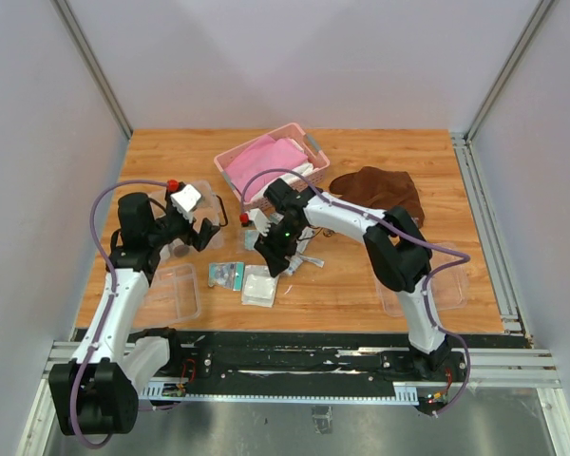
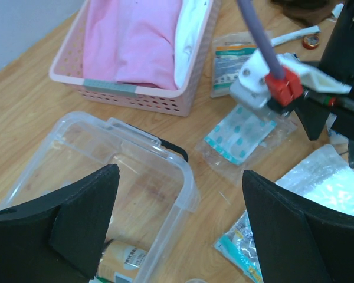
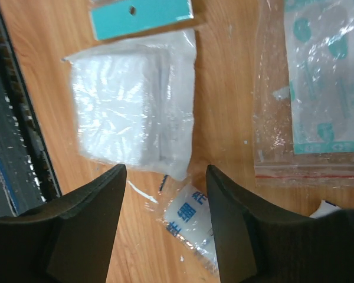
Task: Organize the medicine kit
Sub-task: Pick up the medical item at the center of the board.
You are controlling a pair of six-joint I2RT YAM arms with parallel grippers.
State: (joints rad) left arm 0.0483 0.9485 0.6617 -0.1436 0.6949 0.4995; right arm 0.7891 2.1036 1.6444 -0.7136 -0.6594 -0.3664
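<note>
I see my left arm (image 1: 114,294) run up the left side of the overhead frame, elbow bent; its left gripper (image 1: 199,233) points right, jaws spread wide; my right arm (image 1: 399,252) arches from lower right toward centre; its right gripper (image 1: 271,255) tilts downward, jaws parted.

1. Table (image 1: 361,285): orange-brown, wood grain.
2. Basket (image 2: 135,97): pale pink, perforated walls; cloth (image 2: 135,41) inside pink, white at one edge.
3. Box (image 2: 186,183): clear; handle (image 2: 171,147) black.
4. Packet (image 2: 239,132): clear, teal-and-white print.
5. Gauze pack (image 3: 135,112): white, clear wrap.
6. Card (image 3: 141,15): teal.
7. Sachet (image 3: 186,218): white, blue lettering.
8. Far cloth (image 1: 380,190): dark brown.
9. Left hand (image 2: 180,188): fingers black.
10. Cable (image 1: 100,214): purple.
</note>
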